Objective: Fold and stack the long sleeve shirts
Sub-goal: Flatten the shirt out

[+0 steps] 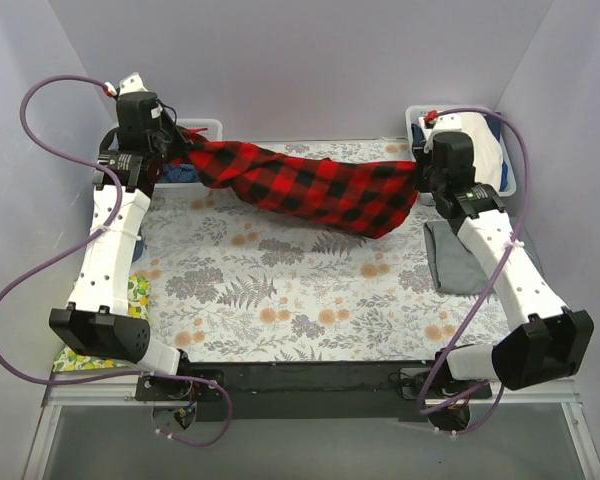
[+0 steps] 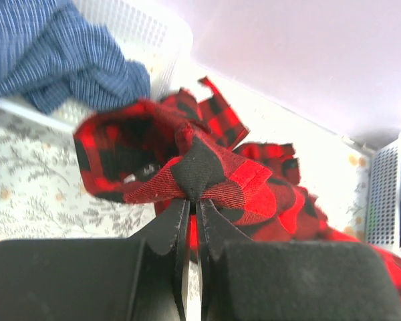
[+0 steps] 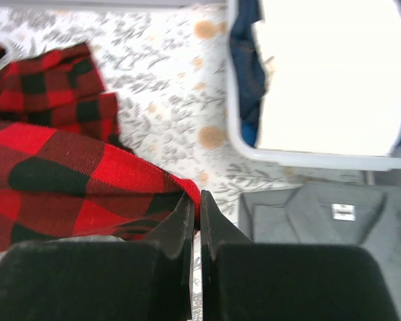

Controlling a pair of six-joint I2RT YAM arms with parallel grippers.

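In the top external view, the plaid shirt [image 1: 310,185] is hanging stretched between the two arms over the far part of the floral tabletop [image 1: 280,300], its middle sagging; whether the sag is touching the surface cannot be told. The left tool [image 1: 177,140] is gripping the shirt's left end near the far-left corner, and the right tool [image 1: 420,178] is gripping its right end just beside the right basket [image 1: 417,112]. The grey shirt [image 1: 455,258] is lying on the tabletop's right side, partly under the right arm. In the left wrist view, the left tool [image 2: 195,200] is showing its fingers pressed together, pinching a bunched fold of the plaid shirt [image 2: 147,147]; a blue striped cloth [image 2: 53,53] is spilling from the left basket [image 2: 154,30] behind. In the right wrist view, the right tool [image 3: 197,200] is likewise pressed together, pinching the plaid shirt's [image 3: 53,180] edge; the grey shirt [image 3: 307,214] is lying flat beside the right basket [image 3: 307,158], which is holding white and navy cloth [image 3: 327,67].
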